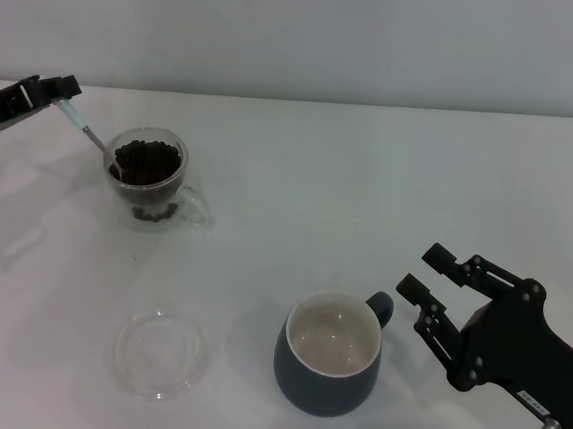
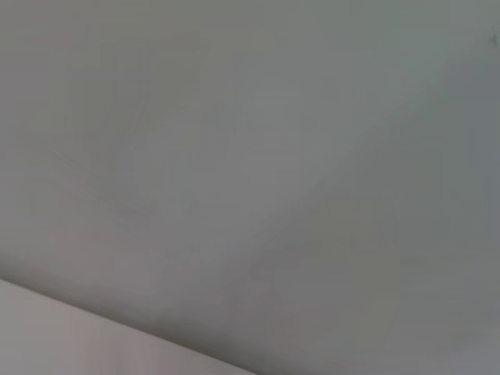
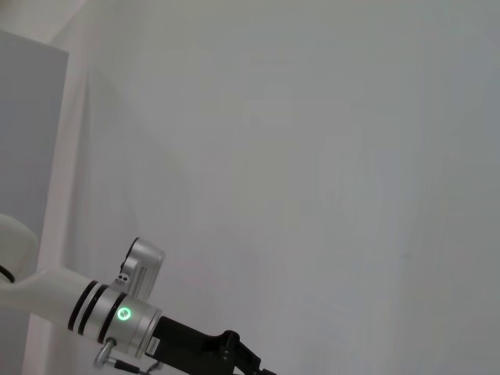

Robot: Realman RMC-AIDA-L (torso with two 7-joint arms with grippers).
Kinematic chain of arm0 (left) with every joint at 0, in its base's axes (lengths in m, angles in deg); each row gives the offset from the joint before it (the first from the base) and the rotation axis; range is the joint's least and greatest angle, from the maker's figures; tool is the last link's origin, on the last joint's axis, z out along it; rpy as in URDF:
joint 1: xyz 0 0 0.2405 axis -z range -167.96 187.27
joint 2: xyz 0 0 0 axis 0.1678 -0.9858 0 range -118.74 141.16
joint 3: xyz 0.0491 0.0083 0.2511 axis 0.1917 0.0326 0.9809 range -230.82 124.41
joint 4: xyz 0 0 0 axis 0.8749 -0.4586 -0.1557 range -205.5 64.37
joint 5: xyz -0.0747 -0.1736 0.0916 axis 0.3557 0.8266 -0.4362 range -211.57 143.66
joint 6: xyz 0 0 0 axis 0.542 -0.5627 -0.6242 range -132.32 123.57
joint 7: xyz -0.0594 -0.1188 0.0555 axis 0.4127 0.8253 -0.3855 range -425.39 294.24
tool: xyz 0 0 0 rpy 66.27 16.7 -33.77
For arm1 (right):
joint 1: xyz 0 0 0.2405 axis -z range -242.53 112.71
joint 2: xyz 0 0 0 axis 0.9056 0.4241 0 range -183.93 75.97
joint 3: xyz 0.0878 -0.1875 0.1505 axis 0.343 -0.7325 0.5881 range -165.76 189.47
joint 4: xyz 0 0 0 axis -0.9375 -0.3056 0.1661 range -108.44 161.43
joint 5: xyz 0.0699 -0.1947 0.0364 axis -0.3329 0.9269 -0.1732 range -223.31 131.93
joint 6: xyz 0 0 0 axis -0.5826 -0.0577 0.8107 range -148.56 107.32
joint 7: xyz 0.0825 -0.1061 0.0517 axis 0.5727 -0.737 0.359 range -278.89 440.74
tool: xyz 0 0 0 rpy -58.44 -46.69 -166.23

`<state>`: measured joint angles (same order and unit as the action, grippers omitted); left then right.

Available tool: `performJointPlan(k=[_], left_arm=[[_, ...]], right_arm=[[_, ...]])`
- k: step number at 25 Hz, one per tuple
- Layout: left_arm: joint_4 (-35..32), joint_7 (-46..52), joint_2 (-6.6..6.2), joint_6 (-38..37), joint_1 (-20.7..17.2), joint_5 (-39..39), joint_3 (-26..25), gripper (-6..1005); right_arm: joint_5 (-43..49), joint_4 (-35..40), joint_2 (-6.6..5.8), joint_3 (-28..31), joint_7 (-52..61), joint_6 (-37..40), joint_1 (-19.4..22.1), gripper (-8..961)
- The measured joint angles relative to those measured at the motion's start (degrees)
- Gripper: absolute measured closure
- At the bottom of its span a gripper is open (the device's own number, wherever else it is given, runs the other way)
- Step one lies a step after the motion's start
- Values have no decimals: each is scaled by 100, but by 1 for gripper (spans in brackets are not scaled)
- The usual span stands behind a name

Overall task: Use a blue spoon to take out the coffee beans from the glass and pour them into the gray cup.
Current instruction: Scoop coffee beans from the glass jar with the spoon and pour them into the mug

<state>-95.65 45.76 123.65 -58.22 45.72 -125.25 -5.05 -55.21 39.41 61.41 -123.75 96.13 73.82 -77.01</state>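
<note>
In the head view the glass [image 1: 147, 177] stands at the left, filled with dark coffee beans [image 1: 147, 159]. My left gripper [image 1: 60, 92] is at the far left, shut on the pale blue handle of the blue spoon [image 1: 85, 131]; the spoon slants down with its bowl in the beans at the glass's left rim. The gray cup [image 1: 331, 358] stands near the front, cream inside and empty, handle toward my right gripper [image 1: 424, 272], which is open and empty just right of it. The right wrist view shows my left arm [image 3: 117, 312] far off.
A flat clear glass saucer [image 1: 161, 353] lies on the white table [image 1: 370, 182] in front of the glass, left of the gray cup. The left wrist view shows only blank pale surface.
</note>
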Motion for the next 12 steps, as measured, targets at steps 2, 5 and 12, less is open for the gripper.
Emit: performJointPlan(k=[2,5,12], left_arm=[[9,138,-1,-74,-8,7,-1,861],[17,312,-3,-146,-48,14,-5,861],[31,706,-32,-232,-175,22,-32,861]], right_arm=[[0,17,0,0,0,-11,-3,587],[0,34,0,0,0,-14,-3,587],[0,5,0,9,0,-24,31,587]])
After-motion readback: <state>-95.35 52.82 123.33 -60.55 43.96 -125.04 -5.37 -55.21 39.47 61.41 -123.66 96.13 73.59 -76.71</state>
